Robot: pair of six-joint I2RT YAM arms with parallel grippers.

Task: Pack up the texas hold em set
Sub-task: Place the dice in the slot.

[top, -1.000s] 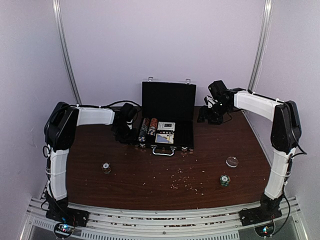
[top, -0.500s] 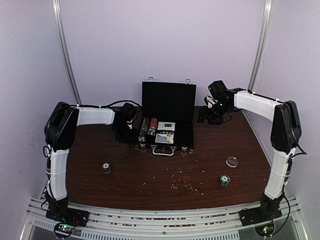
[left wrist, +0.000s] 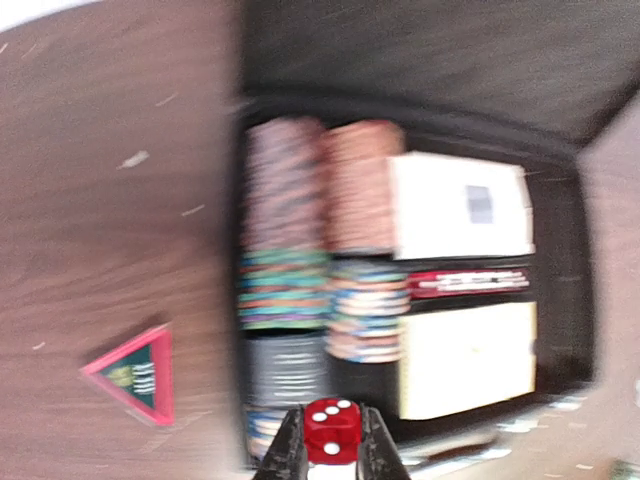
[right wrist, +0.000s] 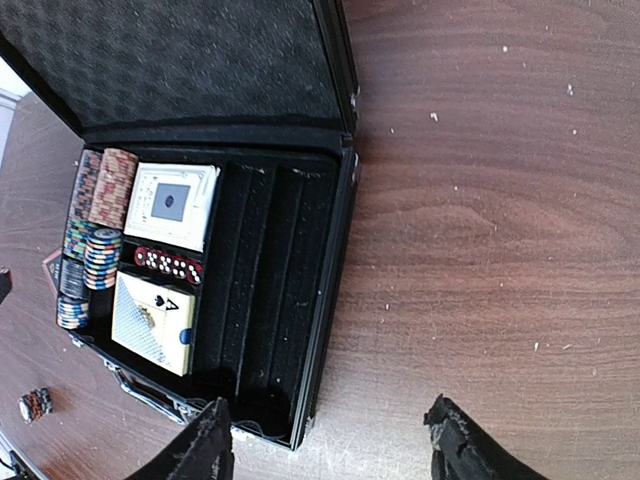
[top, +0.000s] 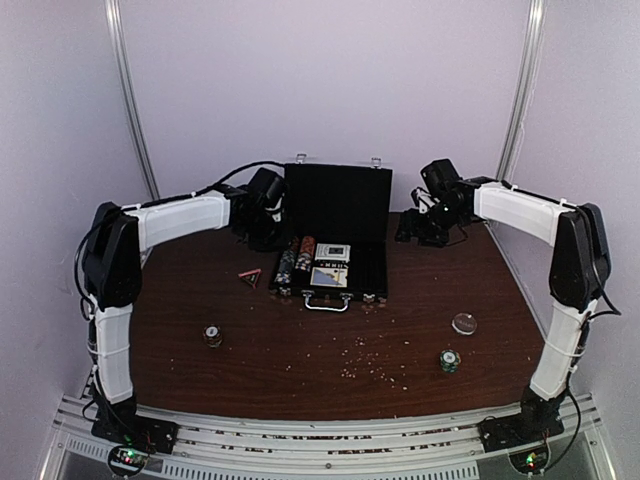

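Near table, right: one loose stack of chips [top: 449, 360] and, just beyond it, a clear round disc [top: 464, 323]. Both are unpacked and well apart from the case.
Near table, left: a second loose chip stack [top: 213, 335], likewise outstanding. Crumbs litter the table [top: 300, 350] between the two stacks.
Left of case: a red-edged green triangular token [left wrist: 135, 373] lies flat on the wood, near the case's left wall but not touching it. My left arm hid it a second ago; it is now exposed.
Case [top: 337, 200]: open toward the far middle of the table, lid upright, handle [top: 327, 303] facing near. The left slots hold rows of striped chips [left wrist: 290, 240]. Beside them sit two card decks [right wrist: 172, 205] with a row of red dice [right wrist: 170, 264] between. The right slots stand bare.
Left claw [left wrist: 327, 455]: pinched nearly shut on a single red die [left wrist: 331, 432], pips showing, held clear above the case's left side.
Change: a second ago this arm sat low beside the case's left wall with the fingers wider. It has since closed, lifted and swung farther back.
Meaning: in my judgement the die is secured and the next move is to carry it to the dice row. A slip would drop it among the chips.
Right claw [right wrist: 330, 440]: spread wide, holding nothing, hovering at the far right beside the case. It has opened a touch and is otherwise unmoved.
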